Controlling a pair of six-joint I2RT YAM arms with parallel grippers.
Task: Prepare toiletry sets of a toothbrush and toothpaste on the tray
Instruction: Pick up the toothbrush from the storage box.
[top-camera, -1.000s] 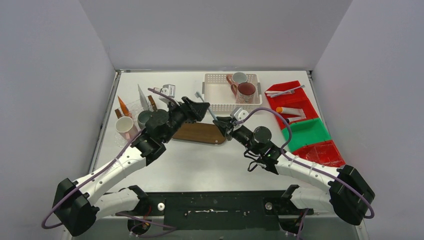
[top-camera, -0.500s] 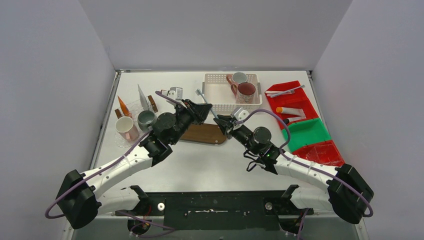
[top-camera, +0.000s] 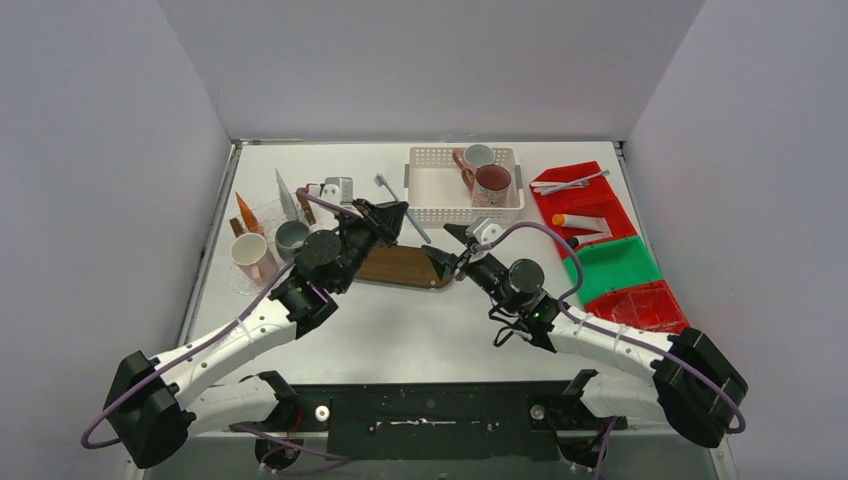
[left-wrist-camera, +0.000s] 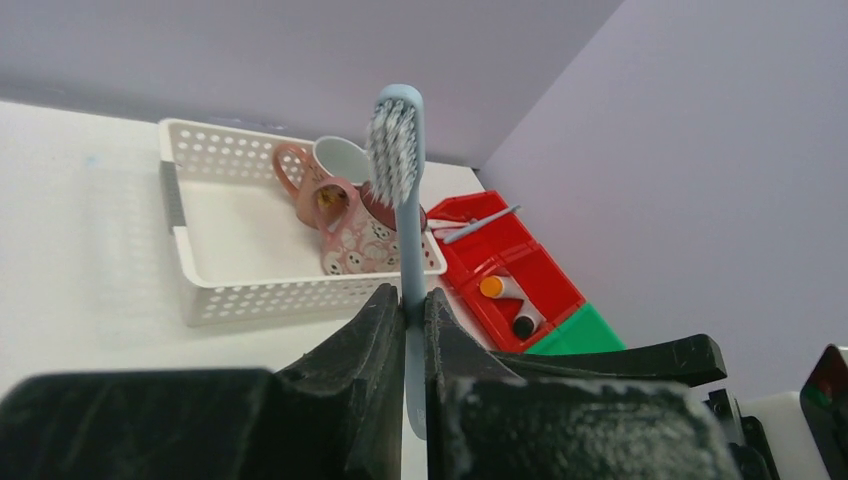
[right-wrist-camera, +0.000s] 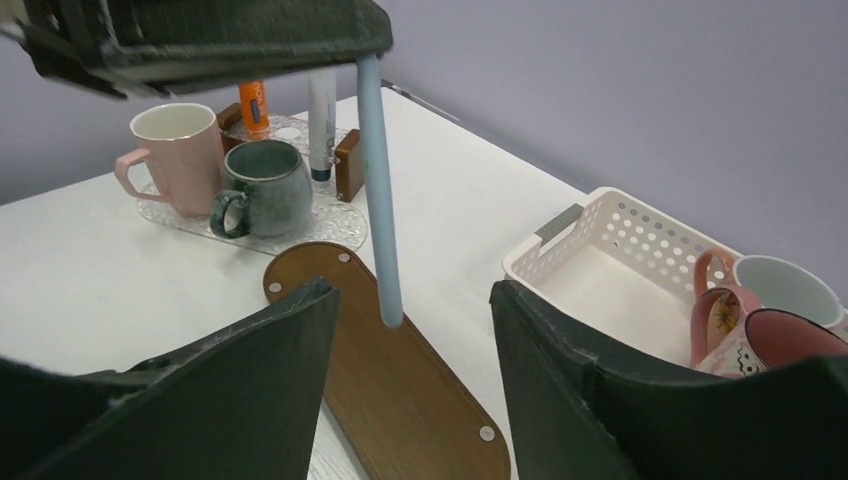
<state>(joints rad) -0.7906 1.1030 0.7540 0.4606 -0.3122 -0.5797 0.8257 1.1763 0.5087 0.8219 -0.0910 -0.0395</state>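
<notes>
A light blue toothbrush (left-wrist-camera: 396, 140) stands bristles-up in my left gripper (left-wrist-camera: 412, 300), which is shut on its handle. From above, the left gripper (top-camera: 398, 213) hangs over the brown wooden board (top-camera: 400, 268), and the toothbrush (top-camera: 383, 186) slants through it. My right gripper (top-camera: 445, 245) is open just right of it. In the right wrist view the handle's lower end (right-wrist-camera: 385, 270) hangs free between the spread jaws of the right gripper (right-wrist-camera: 412, 290). On the clear tray (top-camera: 238, 281) stand a pinkish-white mug (top-camera: 250, 255), a dark green mug (top-camera: 292, 238), an orange tube (top-camera: 245, 212) and a white tube (top-camera: 285, 195).
A white basket (top-camera: 430, 190) at the back holds a maroon mug (top-camera: 492, 182) and a white mug with a pink handle (top-camera: 478, 156). Red bins (top-camera: 600, 205) at the right hold toothbrushes (top-camera: 570, 183) and tubes (top-camera: 580, 222). A green bin (top-camera: 610, 265) lies beside them.
The toothbrush has passed from right gripper to left. The left jaws shut on the handle, the right jaws opened and let go, and the brush shifted slightly left.
</notes>
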